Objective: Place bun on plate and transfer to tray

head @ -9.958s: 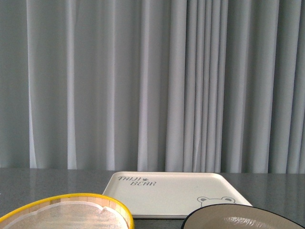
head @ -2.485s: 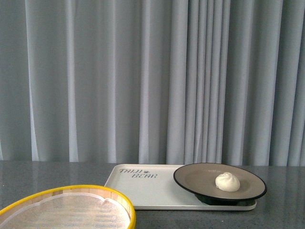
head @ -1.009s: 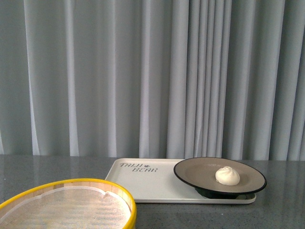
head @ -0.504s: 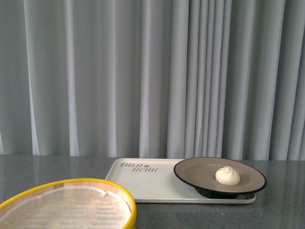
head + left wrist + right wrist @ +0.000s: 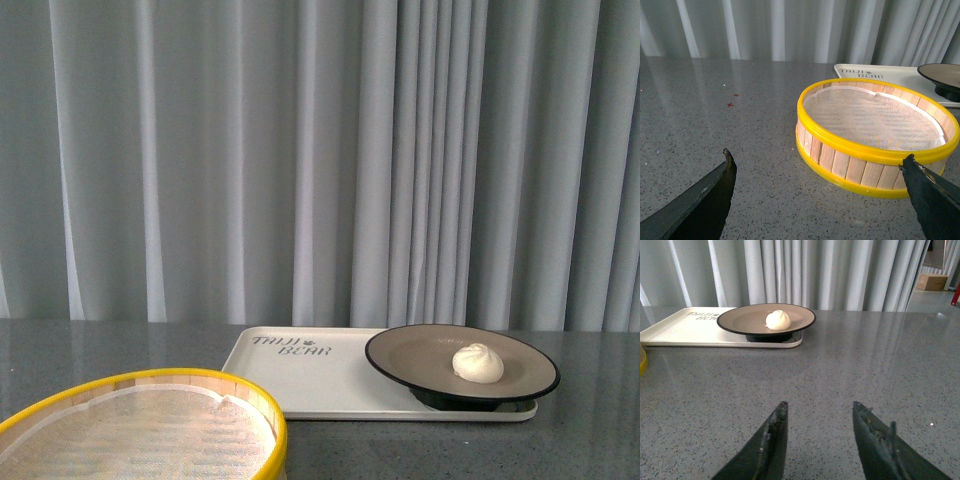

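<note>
Plate [image 5: 420, 357] with bun [image 5: 477, 363] now on the tray [image 5: 300, 375], formerly off it and empty

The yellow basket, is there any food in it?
Empty. The basket holds only its white mesh liner, seen from the left wrist. The one bun sits on the plate, over on the tray.

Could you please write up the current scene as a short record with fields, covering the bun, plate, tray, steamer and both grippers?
bun: white, resting on the plate, right of its centre in the front view
plate: dark-rimmed, on the right end of the tray
tray: cream, flat on the grey table
steamer basket: yellow-rimmed, liner only inside, beside the tray
left gripper: open, holding nothing, near the steamer basket
right gripper: open, holding nothing, well clear of the plate
</note>
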Tool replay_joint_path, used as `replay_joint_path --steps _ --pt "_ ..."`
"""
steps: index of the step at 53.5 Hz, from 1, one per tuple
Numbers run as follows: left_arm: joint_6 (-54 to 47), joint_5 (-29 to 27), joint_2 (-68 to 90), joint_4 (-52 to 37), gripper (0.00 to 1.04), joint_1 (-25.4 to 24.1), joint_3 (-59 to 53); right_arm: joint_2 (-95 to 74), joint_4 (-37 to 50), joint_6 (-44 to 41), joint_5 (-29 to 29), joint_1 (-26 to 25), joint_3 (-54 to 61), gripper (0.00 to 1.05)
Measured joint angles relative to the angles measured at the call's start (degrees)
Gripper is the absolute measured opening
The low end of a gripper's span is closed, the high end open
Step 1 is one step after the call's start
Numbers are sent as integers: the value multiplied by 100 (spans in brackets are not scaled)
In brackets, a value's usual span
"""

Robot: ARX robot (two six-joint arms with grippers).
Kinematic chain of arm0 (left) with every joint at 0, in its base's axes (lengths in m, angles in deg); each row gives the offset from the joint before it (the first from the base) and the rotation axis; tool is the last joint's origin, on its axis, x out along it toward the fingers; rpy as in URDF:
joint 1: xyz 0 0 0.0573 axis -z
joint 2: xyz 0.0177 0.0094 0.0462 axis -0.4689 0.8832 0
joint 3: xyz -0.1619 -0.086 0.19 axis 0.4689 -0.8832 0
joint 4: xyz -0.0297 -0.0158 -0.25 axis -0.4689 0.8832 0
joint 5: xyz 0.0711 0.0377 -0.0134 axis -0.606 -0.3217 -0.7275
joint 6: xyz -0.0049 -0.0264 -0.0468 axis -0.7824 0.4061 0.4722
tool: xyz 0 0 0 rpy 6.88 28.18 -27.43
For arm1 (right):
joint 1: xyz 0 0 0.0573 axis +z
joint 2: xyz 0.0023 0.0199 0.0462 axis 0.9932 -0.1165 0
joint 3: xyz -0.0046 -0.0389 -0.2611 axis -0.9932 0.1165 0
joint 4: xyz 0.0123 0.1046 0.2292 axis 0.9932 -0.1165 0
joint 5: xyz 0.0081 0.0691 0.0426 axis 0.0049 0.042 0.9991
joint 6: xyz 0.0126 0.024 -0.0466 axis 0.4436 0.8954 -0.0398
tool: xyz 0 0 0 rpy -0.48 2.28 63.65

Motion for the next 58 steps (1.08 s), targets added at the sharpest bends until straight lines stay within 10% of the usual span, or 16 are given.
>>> replay_joint_path --steps 13,58 --pt "0 0 0 0 98 0 0 0 -2 2 0 0 0 97" --pt "0 0 0 0 98 0 0 0 -2 2 0 0 0 96"
